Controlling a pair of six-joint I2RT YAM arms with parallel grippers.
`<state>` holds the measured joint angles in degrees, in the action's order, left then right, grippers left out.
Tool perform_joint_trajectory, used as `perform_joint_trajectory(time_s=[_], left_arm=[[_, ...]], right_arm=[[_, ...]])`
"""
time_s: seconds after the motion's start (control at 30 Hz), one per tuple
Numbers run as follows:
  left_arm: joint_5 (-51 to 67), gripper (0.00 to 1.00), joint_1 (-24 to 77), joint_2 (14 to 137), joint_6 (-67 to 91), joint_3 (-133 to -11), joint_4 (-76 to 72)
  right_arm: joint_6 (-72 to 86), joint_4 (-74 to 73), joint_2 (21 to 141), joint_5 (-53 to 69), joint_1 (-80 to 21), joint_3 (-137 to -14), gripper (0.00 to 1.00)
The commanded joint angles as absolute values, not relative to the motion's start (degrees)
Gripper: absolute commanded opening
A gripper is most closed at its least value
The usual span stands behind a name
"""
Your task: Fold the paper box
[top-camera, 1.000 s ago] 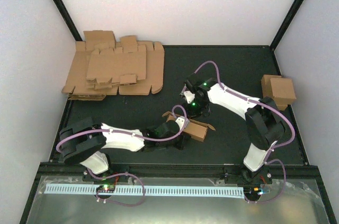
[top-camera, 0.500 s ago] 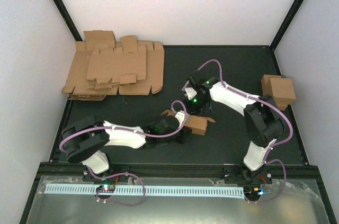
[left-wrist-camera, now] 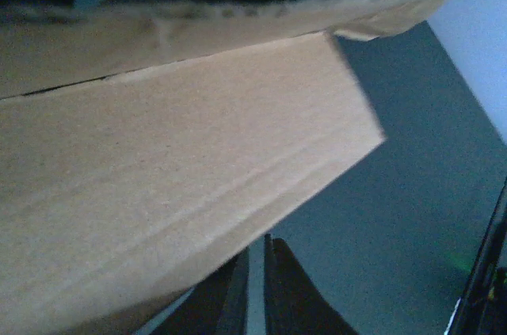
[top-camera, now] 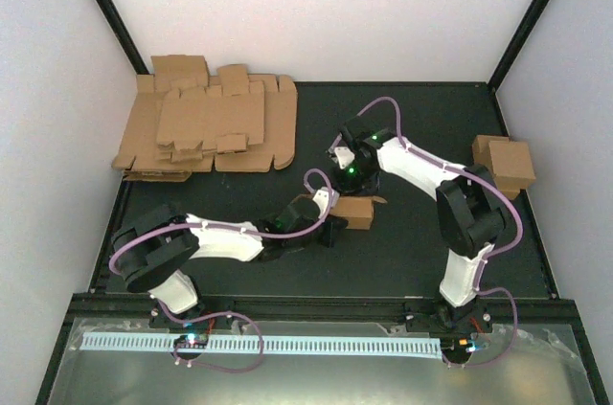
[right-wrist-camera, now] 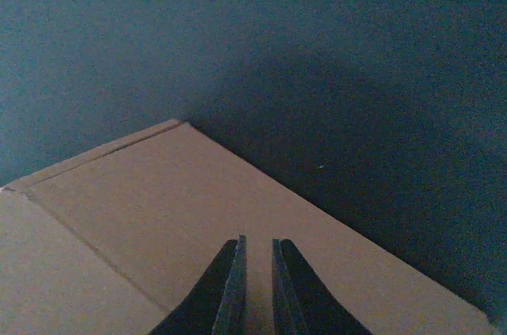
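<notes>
The paper box (top-camera: 355, 212) is a small brown cardboard box lying on the dark mat near the middle. My left gripper (top-camera: 329, 223) is at the box's left end. In the left wrist view its fingers (left-wrist-camera: 255, 241) stand almost together with nothing between them, just under the box's side (left-wrist-camera: 174, 161). My right gripper (top-camera: 347, 185) points down at the box from behind. In the right wrist view its fingertips (right-wrist-camera: 257, 241) hover over the flat top panel (right-wrist-camera: 158, 216), a narrow gap apart and holding nothing.
A pile of flat brown cardboard blanks (top-camera: 211, 127) lies at the back left of the mat. Folded boxes (top-camera: 503, 164) stand at the right edge. A white perforated strip (top-camera: 259, 343) runs along the near rail by the arm bases.
The box has moved farther from the near edge and turned more level. The left arm has stretched after it. The right wrist has drawn back a little and its jaws have parted slightly.
</notes>
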<state>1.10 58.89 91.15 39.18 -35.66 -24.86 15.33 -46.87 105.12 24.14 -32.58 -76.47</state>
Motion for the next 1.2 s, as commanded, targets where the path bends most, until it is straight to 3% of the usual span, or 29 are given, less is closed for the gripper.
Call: perform_joint_trajectory(time_s=[0.0,0.2,0.43,0.67,0.83,0.9,1.0,1.17], left_arm=[[0.44,0.14,57.92,87.83,39.19,-37.30,-26.25],[1.22,0.26,57.92,79.17,39.86,-32.58,-18.39],[1.24,0.38,57.26,63.43,34.18,-33.34,-0.74],[-3.71,0.65,48.17,50.29,26.16,-39.93,19.12],[-2.48,0.72,42.44,53.03,18.91,-44.86,25.48],[0.84,0.73,40.36,55.54,15.83,-46.27,26.01],[5.83,0.75,37.61,59.89,12.77,-48.91,27.80],[10.78,0.69,36.48,66.00,10.42,-52.25,29.72]], right_arm=[[15.57,-51.61,105.55,15.68,-31.95,-80.53,0.16],[16.20,-49.95,101.83,7.52,-31.06,-82.02,0.31],[17.40,-47.65,92.94,-1.77,-31.03,-80.33,0.36],[18.48,-43.27,79.63,-7.45,-30.94,-69.85,0.37],[18.11,-34.90,65.72,-1.06,-30.96,-56.61,0.39],[18.44,-31.98,60.74,0.57,-30.94,-51.95,0.48],[20.20,-31.38,56.20,1.24,-30.94,-47.24,0.76],[20.30,-30.18,52.96,2.39,-30.94,-42.32,0.80]])
